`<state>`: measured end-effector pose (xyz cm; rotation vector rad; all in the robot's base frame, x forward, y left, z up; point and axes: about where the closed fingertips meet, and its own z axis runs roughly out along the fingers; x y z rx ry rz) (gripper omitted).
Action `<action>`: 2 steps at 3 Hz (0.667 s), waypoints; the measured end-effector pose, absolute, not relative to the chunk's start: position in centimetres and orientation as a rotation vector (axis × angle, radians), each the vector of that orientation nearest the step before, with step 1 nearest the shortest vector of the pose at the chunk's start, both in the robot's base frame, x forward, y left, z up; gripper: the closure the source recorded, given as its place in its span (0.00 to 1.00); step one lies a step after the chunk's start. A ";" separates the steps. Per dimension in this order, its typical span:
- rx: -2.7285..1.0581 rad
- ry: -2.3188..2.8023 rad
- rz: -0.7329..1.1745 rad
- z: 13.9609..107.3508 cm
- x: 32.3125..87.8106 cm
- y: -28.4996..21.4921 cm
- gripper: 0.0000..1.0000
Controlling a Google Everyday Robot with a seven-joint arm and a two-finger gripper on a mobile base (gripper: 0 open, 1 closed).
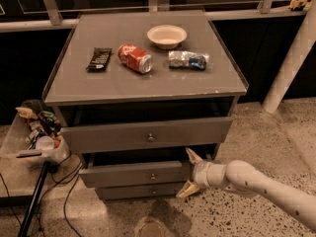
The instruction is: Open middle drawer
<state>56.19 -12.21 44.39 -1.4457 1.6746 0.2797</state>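
The grey cabinet has three drawer fronts. The middle drawer [133,174], with one small round knob [153,176], stands a little way out from the cabinet, under the taller top drawer [148,135], which is also pulled out. The thin bottom drawer [138,191] lies below it. My gripper [188,174] is at the right end of the middle drawer front. It is open, with one finger [191,156] above the front's edge and the other below it. I cannot tell whether the fingers touch the drawer.
On the cabinet top [148,83] lie a dark snack bar [99,58], a red can on its side [135,58], a white bowl [167,36] and a crushed bottle [188,60]. A bin of litter [37,132] on a stand is at the left. A white post [291,63] stands at the right.
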 end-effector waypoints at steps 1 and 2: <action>-1.446 1.675 0.280 44.4 56.2 -12.2 0.00; -1.444 1.660 0.296 44.3 56.5 -11.9 0.00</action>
